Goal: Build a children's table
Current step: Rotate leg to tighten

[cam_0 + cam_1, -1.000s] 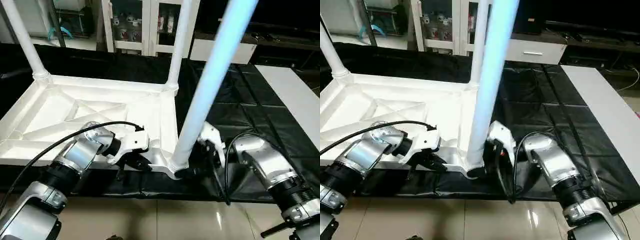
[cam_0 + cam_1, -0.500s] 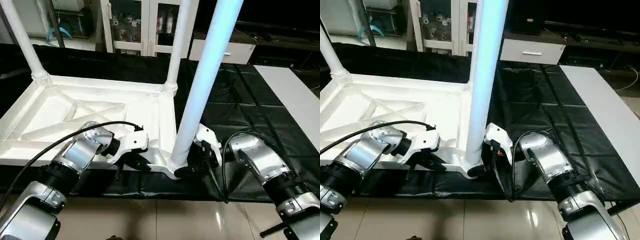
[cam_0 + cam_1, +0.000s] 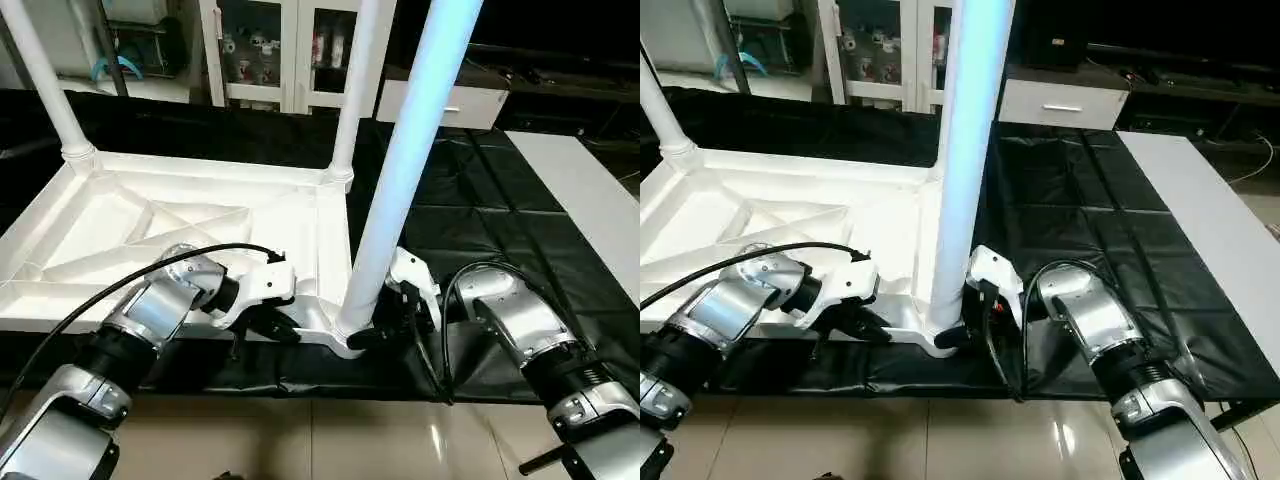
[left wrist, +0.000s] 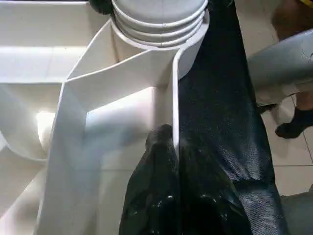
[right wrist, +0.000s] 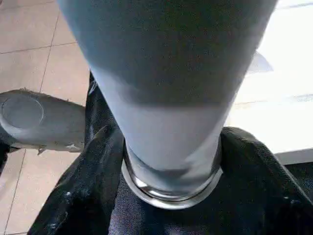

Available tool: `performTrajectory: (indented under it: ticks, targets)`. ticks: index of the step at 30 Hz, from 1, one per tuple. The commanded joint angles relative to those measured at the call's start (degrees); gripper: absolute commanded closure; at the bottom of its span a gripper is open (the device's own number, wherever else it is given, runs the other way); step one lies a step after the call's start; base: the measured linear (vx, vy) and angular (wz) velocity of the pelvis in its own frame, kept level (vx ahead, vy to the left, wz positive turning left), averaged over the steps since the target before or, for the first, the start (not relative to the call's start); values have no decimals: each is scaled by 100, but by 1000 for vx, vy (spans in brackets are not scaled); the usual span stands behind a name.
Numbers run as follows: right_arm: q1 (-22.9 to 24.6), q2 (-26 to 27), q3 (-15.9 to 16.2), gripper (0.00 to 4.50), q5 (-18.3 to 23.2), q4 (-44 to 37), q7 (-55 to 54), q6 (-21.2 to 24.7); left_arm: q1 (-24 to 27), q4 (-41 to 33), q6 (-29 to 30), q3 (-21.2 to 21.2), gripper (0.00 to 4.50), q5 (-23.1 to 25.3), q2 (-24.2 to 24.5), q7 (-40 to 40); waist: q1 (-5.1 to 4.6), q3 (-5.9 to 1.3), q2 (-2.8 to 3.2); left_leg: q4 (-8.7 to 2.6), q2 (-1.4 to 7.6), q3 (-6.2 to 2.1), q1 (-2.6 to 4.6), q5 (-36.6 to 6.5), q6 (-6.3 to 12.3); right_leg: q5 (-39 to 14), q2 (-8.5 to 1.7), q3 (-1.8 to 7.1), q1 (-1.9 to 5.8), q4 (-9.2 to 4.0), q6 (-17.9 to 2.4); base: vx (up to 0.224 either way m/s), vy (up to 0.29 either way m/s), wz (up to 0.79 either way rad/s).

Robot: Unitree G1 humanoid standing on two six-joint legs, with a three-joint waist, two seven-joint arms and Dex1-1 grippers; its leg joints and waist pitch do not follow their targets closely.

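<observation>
The white tabletop (image 3: 150, 215) lies underside up on the black-covered worktable. White legs stand in its far-left socket (image 3: 50, 90) and far-right socket (image 3: 358, 80). A third leg (image 3: 410, 170) stands in the near-right corner socket (image 4: 161, 19), leaning slightly right. My left gripper (image 3: 272, 328) is shut on the tabletop's near rim just left of that socket; in the left wrist view its fingertips (image 4: 164, 142) pinch the thin rim wall. My right gripper (image 3: 372, 335) hugs the foot of the third leg (image 5: 171, 122), a black finger (image 5: 98, 166) pressed on either side.
The black cover (image 3: 480, 220) stretches to the right of the tabletop, with a white surface (image 3: 590, 190) beyond it. Cabinets (image 3: 290, 50) stand behind. The worktable's near edge runs just below both grippers, with tiled floor (image 3: 330, 440) under it. A black cable (image 3: 150, 265) loops over my left forearm.
My right gripper has closed in around the foot of the near-right leg, and that leg has tipped more upright. The left gripper keeps its hold on the rim.
</observation>
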Motion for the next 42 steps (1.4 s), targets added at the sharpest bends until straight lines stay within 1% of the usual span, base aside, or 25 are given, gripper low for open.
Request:
performTrajectory:
  ticks: [1, 6, 9, 10, 15, 19, 21, 22, 23, 24, 26, 27, 28, 29, 30, 31, 33, 34, 36, 37, 38, 39, 40, 41, 42]
  targets:
    - [-48, 62, 48, 183, -56, 17, 56, 23, 241, 239, 123, -330, 450, 248, -63, 77, -12, -285, 5, -428, 110, 12, 7, -1833, 2, -1885, -198, 187, 197, -400, -1136, 0, 0, 0]
    - [-103, 386, -295, 184, -38, 403, -736, -101, 212, 365, 92, -100, 450, 165, -242, 484, -24, -260, 21, -438, 105, 3, 30, -2117, -64, -2332, -216, 186, 156, -460, -1050, 0, 0, 0]
    - [-132, 691, -477, 184, -125, 671, -1542, -155, 105, 571, 157, 133, 450, 84, -535, 969, -96, -242, -4, -445, 79, -53, 59, -2546, -202, -3217, -229, 145, 108, -554, -720, 0, 0, 0]
    - [-161, 862, -586, 186, -128, 799, -1945, -129, 1, 728, 201, 249, 450, 81, -697, 1284, -142, -242, -11, -458, 75, -83, 31, -2603, -216, -3419, -237, 126, 124, -575, -607, 0, 0, 0]
    - [-405, 1472, -955, 186, -187, 1318, -3473, -122, -429, 1362, 333, 508, 450, 224, -1203, 2446, -243, -256, -1, -471, 60, -133, 16, -2730, -249, -3581, -251, 50, 132, -636, -461, 0, 0, 0]
    - [-611, 1810, -1129, 187, -278, 1723, -4351, -234, -652, 1683, 337, 655, 450, 301, -1444, 3071, -324, -259, -19, -481, 57, -126, -1, -2712, -186, -3336, -251, 41, 122, -654, -556, 0, 0, 0]
    - [-921, 2328, -1631, 187, -134, 2301, -5871, -357, -921, 2105, 328, 829, 450, 420, -1685, 3859, -348, -249, 6, -470, 47, -109, 32, -2791, -192, -3338, -250, 56, 64, -666, -592, 0, 0, 0]
    - [-977, 2429, -1715, 187, -106, 2401, -6134, -408, -968, 2172, 309, 845, 450, 451, -1716, 3999, -359, -293, 4, -467, 40, -128, 28, -2703, -236, -3243, -256, 43, 102, -640, -596, 0, 0, 0]
    - [-1017, 2507, -1757, 187, -129, 2475, -6421, -509, -1005, 2220, 299, 851, 450, 479, -1733, 4099, -359, -293, 4, -467, 40, -128, 28, -2703, -236, -3243, -256, 43, 102, -640, -596, 0, 0, 0]
    - [-1060, 2602, -1771, 187, -179, 2570, -6683, -633, -1047, 2297, 275, 862, 450, 515, -1750, 4213, -336, -326, 81, -477, 57, -108, -19, -2418, -250, -2705, -260, 88, 118, -581, -686, 0, 0, 0]
    - [-1154, 2780, -1753, 187, -322, 2779, -7099, -874, -1141, 2487, 241, 890, 450, 575, -1797, 4456, -305, -328, 61, -443, 49, -4, 10, -2110, -180, -1762, -192, 133, 66, -516, -952, 0, 0, 0]
    - [-1234, 2904, -1745, 187, -407, 2940, -7345, -1036, -1204, 2617, 213, 900, 450, 620, -1820, 4621, -304, -324, 61, -435, 38, 12, 6, -2089, -152, -1734, -187, 137, 61, -504, -984, 0, 0, 0]
    - [-1264, 2943, -1745, 187, -425, 2997, -7413, -1087, -1221, 2655, 201, 900, 450, 636, -1826, 4672, -284, -331, 67, -425, 34, 27, 18, -2065, -117, -1752, -186, 143, 70, -501, -1010, 0, 0, 0]
    - [-1285, 2976, -1750, 187, -426, 3020, -7428, -1169, -1227, 2673, 189, 884, 450, 659, -1819, 4687, -271, -348, 51, -424, 39, 27, -24, -1883, -69, -1576, -187, 141, 120, -468, -1029, 53, -21, 5]
    - [-1295, 2991, -1752, 187, -426, 3031, -7435, -1208, -1230, 2681, 183, 876, 450, 670, -1816, 4694, -255, -354, 62, -422, 45, 27, -30, -1797, -46, -1495, -192, 138, 125, -454, -1039, 60, -20, 5]
    - [-1384, 3077, -1833, 187, -452, 3165, -7520, -1419, -1284, 2823, 107, 876, 450, 706, -1834, 4759, -247, -364, 55, -402, 46, 49, -17, -1648, -6, -1263, -185, 144, 105, -437, -1097, 60, -20, 5]
    - [-1412, 3100, -1866, 187, -456, 3205, -7538, -1474, -1303, 2871, 81, 887, 450, 707, -1844, 4778, -234, -373, 67, -387, 39, 62, -31, -1381, 31, -882, -169, 148, 141, -376, -1210, 58, -12, 4]
    - [-1476, 3109, -1989, 187, -319, 3171, -7318, -1694, -1261, 2860, 7, 907, 450, 681, -1798, 4741, -216, -388, 75, -377, 37, 63, -48, -1141, 94, -558, -170, 146, 183, -330, -1269, 54, -9, 2]
    - [-1494, 3092, -2042, 131, -237, 3139, -7183, -1826, -1237, 2849, -31, 918, 450, 657, -1775, 4702, -203, -391, 66, -354, 26, 73, -74, -844, 224, -165, -165, 144, 217, -283, -1360, 0, 0, 0]
    - [-1495, 3044, -2065, 117, -196, 3112, -7107, -1916, -1221, 2854, -116, 901, 450, 655, -1751, 4624, -187, -389, 88, -347, 26, 83, -64, -806, 313, -133, -170, 144, 223, -283, -1408, 0, 0, 0]
    - [-1487, 3026, -2054, 115, -204, 3095, -7092, -1930, -1216, 2851, -124, 900, 450, 655, -1746, 4617, -187, -389, 89, -346, 29, 85, -63, -833, 327, -160, -169, 145, 224, -283, -1415, 0, 0, 0]
    - [-1406, 2889, -2002, 108, -236, 2923, -6982, -1975, -1170, 2799, -181, 883, 450, 654, -1699, 4519, -184, -381, 135, -353, 34, 80, -58, -901, 326, -221, -173, 147, 216, -288, -1417, 0, 0, 0]
    - [-1300, 2739, -1966, 96, -251, 2707, -6870, -1964, -1118, 2728, -210, 880, 450, 634, -1650, 4404, -214, -366, 149, -374, 35, 66, -84, -1053, 296, -417, -173, 140, 245, -319, -1353, 0, 0, 0]
    - [-1206, 2601, -1921, 84, -308, 2543, -6758, -1969, -1076, 2679, -256, 855, 450, 634, -1602, 4286, -233, -362, 121, -371, 35, 69, -71, -1116, 270, -551, -168, 142, 240, -330, -1332, 0, 0, 0]
    - [-1201, 2595, -1919, 72, -311, 2536, -6753, -1970, -1074, 2677, -259, 854, 450, 634, -1599, 4280, -226, -361, 132, -373, 42, 65, -56, -1153, 265, -597, -172, 141, 236, -336, -1335, 0, 0, 0]
